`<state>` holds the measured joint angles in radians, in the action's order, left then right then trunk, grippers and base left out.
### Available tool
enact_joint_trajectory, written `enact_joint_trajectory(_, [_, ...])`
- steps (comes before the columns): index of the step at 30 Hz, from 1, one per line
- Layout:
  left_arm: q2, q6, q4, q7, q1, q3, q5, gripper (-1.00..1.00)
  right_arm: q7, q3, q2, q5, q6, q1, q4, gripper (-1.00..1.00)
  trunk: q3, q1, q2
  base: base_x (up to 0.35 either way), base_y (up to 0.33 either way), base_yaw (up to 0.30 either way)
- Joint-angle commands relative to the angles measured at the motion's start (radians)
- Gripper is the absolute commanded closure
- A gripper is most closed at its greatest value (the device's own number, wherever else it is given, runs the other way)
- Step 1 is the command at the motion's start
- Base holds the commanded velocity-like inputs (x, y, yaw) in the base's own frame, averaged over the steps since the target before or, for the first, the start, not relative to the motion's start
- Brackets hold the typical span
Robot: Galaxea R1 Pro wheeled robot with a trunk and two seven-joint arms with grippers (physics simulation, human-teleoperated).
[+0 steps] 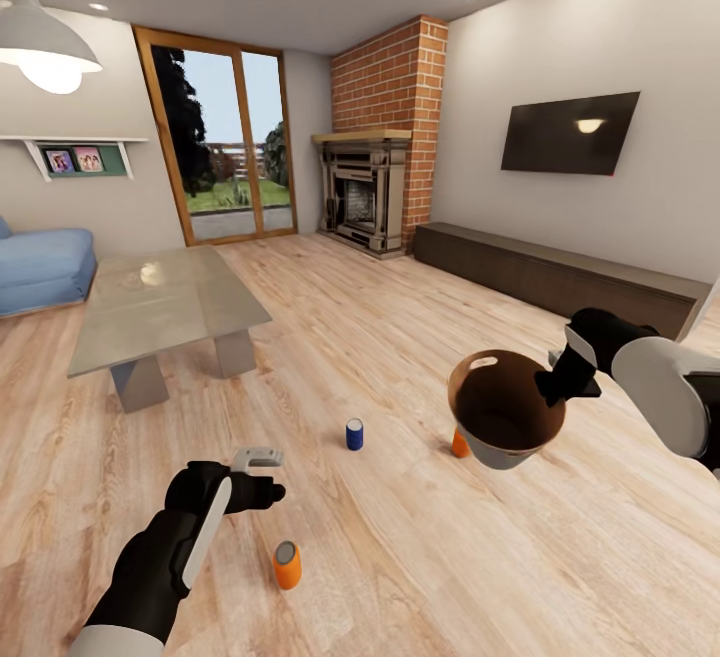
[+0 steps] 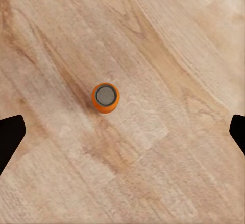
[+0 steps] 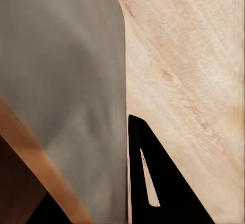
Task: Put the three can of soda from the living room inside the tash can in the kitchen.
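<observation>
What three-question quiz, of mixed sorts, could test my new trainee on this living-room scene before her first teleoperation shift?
1. True or false: the right gripper holds the trash can by its rim, off the floor.
2. How many soda cans stand on the floor? A) one B) two C) three
3. Fill in: the left wrist view looks straight down on the ___ can.

Key: 1 true. 2 C: the near orange one, a blue can, and another orange can partly behind the bin. 3 orange; the left gripper has its fingers spread.
</observation>
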<state>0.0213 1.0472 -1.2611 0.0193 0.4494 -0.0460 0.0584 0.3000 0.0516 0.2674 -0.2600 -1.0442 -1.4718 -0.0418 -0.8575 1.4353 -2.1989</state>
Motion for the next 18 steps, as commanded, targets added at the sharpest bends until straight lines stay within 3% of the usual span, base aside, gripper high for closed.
enact_joint_trajectory(1, [0.0,0.0,0.0,0.0,0.0,0.0,0.0,-1.0,0.005,-0.026,0.0,0.03,-0.003,-0.002,0.001,1.0,0.0,0.0,0.0,0.0,0.0,0.0])
enact_joint_trajectory(18, [0.0,0.0,0.0,-0.002,0.0,0.0,0.002,-1.0,0.005,-0.022,0.0,0.031,-0.003,-0.008,0.0,1.0,-0.023,0.0,0.0,0.0,0.0,0.0])
